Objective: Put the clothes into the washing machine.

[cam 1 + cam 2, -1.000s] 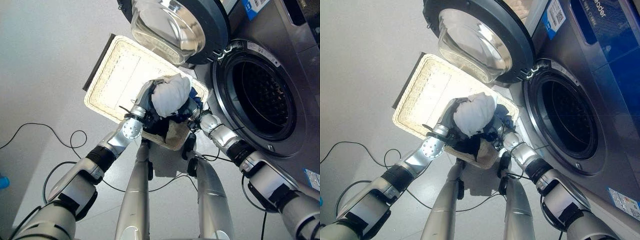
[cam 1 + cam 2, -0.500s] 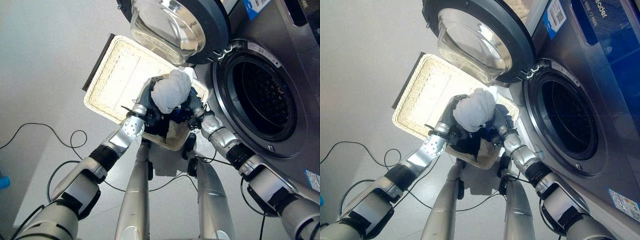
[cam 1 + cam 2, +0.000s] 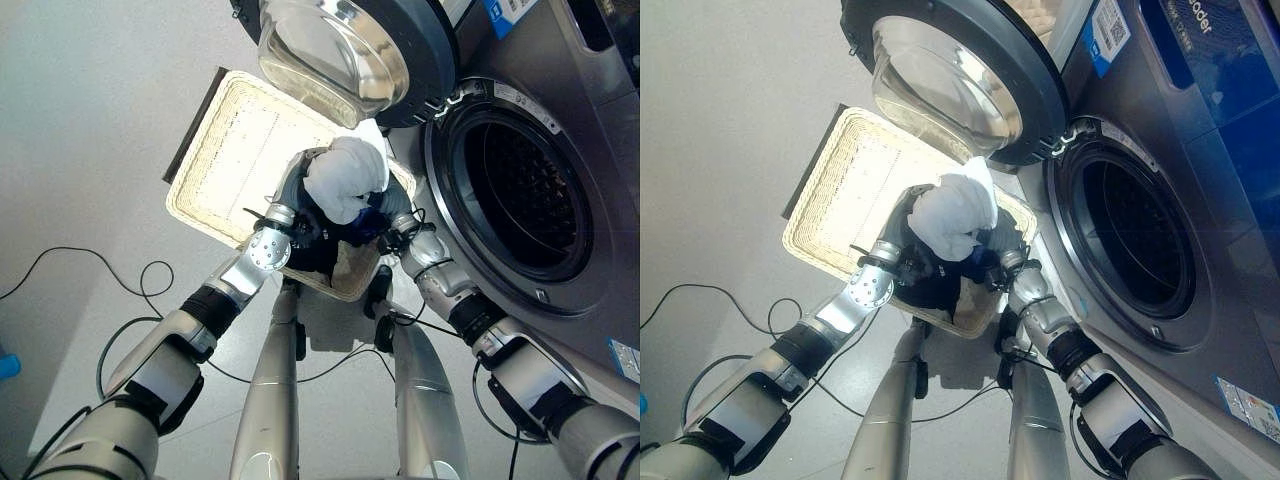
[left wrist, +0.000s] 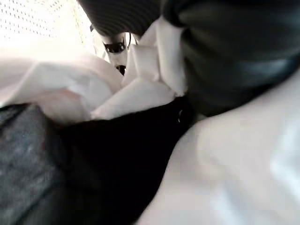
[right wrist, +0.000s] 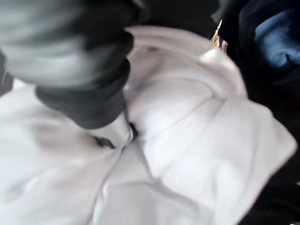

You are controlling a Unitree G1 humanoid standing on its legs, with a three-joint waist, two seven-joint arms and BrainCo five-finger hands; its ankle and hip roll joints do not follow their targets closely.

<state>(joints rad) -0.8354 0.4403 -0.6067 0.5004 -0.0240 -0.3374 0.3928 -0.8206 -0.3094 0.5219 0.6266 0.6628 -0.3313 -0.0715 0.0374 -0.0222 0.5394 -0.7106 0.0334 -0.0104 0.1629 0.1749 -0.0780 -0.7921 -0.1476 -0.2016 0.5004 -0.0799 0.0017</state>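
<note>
Your two head views look steeply down, sharing the wicker basket at upper centre and washing machine at right. Your wrist views sit pressed against white cloth.

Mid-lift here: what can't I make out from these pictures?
- Left hand: in the eye views its fingers are behind the white cloth; grip unreadable.
- Right hand: fingers buried in the white cloth; grip unreadable.
- Basket contents under the bundle: hidden by cloth and arms.
- Drum interior: too dark to tell what is inside.
</note>
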